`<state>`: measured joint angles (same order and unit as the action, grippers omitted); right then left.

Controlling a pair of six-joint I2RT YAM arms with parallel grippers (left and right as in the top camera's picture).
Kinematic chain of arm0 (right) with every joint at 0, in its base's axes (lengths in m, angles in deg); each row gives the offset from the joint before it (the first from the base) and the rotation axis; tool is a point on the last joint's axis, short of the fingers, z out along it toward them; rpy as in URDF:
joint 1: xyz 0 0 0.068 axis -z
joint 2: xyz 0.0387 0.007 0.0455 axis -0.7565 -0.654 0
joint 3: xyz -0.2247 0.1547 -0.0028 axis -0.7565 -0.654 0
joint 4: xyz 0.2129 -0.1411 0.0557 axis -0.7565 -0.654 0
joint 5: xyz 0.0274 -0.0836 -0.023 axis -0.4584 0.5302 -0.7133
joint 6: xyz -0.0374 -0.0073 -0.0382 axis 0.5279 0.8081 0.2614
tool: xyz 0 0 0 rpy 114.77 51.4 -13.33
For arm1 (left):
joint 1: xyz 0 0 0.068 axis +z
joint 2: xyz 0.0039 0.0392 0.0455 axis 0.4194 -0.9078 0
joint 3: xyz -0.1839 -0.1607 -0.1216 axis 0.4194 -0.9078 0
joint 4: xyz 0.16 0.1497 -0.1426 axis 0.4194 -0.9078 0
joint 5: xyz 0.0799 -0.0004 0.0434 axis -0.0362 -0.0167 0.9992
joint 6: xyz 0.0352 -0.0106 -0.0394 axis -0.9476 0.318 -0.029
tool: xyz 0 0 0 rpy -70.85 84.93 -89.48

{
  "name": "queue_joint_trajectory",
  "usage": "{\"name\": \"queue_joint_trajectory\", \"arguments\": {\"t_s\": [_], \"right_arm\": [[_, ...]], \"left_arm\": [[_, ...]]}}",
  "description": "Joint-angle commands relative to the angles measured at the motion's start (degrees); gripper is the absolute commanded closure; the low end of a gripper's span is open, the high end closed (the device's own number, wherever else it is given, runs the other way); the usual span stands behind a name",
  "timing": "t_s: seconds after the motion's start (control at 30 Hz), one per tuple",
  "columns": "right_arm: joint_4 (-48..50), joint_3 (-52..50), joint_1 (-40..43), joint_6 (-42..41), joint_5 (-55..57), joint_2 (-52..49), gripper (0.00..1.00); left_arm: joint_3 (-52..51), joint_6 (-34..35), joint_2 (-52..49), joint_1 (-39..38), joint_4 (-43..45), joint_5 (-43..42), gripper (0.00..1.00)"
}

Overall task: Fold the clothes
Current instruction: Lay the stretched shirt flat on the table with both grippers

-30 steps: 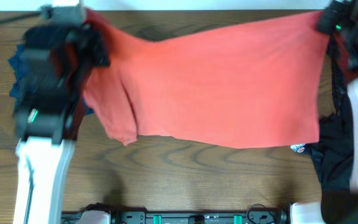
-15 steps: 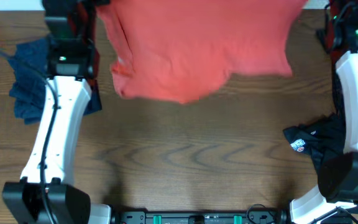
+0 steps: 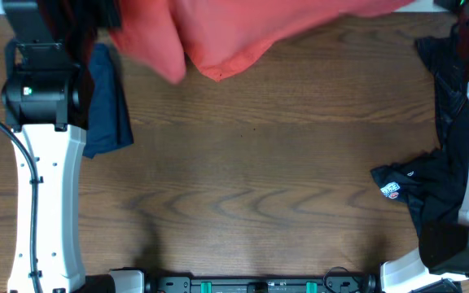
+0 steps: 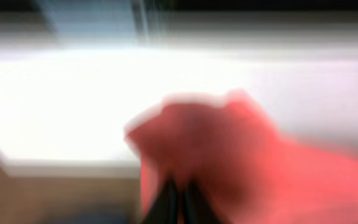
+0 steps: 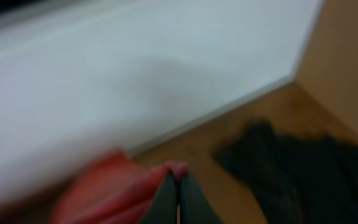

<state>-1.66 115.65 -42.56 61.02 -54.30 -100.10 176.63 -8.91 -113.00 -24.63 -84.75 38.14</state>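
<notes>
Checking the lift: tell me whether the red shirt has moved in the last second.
Yes. The red shirt has moved toward the far edge of the table, uncovering the wood it lay over mid-table.

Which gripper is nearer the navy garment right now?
Left. The left gripper, shut on the red shirt, is at the far-left edge, its arm right beside the navy garment. The right gripper grips the shirt's other end across the table, by the black clothes.

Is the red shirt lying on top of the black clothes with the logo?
No, the red shirt is up at the table's far edge, while the black clothes lie uncovered by the right arm.
</notes>
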Motion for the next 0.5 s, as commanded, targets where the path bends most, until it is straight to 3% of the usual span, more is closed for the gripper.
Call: {"name": "queue_joint_trajectory", "arguments": {"t_s": [0.0,0.13,0.47], "right_arm": [[-5.57,-2.51,1.4,1.07,7.17,-0.26,0.99],[-15.37,-6.32,1.51,1.03,10.64,-0.26,0.99],[-32.02,-19.47,6.08,-8.41,10.8,-0.26,0.99]], "left_arm": [[-0.15,0.9,-0.26,0.74,-12.98,-2.75,0.94],[-3.21,0.87,-0.96,0.74,-29.4,-2.78,0.94],[-12.74,0.92,-0.81,0.72,-50.53,-6.95,0.94]]}}
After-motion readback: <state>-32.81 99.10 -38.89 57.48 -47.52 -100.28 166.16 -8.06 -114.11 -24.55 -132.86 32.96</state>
